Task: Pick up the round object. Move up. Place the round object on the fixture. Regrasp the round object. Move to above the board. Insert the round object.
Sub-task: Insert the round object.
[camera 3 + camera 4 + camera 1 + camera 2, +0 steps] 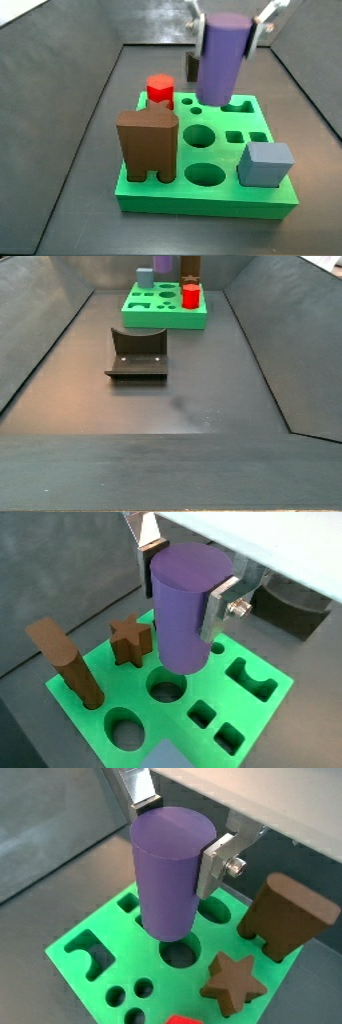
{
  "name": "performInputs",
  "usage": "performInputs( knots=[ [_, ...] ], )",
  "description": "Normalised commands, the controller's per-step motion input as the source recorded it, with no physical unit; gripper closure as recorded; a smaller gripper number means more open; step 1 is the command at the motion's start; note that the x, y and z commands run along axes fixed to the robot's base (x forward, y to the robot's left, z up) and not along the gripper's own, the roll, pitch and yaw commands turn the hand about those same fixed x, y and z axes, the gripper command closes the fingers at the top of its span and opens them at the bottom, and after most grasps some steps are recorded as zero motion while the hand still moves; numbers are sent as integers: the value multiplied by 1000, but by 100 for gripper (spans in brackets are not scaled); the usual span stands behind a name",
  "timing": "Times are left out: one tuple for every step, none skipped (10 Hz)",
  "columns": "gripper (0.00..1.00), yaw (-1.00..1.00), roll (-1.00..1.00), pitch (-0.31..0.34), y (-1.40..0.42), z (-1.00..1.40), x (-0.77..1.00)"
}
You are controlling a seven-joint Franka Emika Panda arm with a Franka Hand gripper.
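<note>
The round object (183,612) is a smooth purple cylinder, held upright with my gripper (185,580) shut on its upper part. Both wrist views show a silver finger pressed on each side of it (171,868). It hangs over the green board (221,684), its lower end just above a large round hole (181,952). In a side view the cylinder (223,55) stands above the board's (201,195) far part. The dark fixture (138,351) sits alone on the floor in front of the board (167,318), apart from the gripper.
On the board stand a tall brown arch block (147,145), a brown star piece (235,980), a red hexagonal peg (160,88) and a grey-blue cube (267,163). Sloping dark walls (40,366) enclose the floor.
</note>
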Motion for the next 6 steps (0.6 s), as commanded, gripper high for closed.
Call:
performInputs(
  knots=[
    [100, 0, 6, -44, -6, -349, -14],
    [100, 0, 11, -56, -26, -389, -23],
    [100, 0, 0, -70, -91, -383, 0],
    [100, 0, 0, -66, -129, -366, 0],
    [100, 0, 39, -56, -166, -374, 14],
    [100, 0, 81, -36, -74, -391, 0]
  ],
)
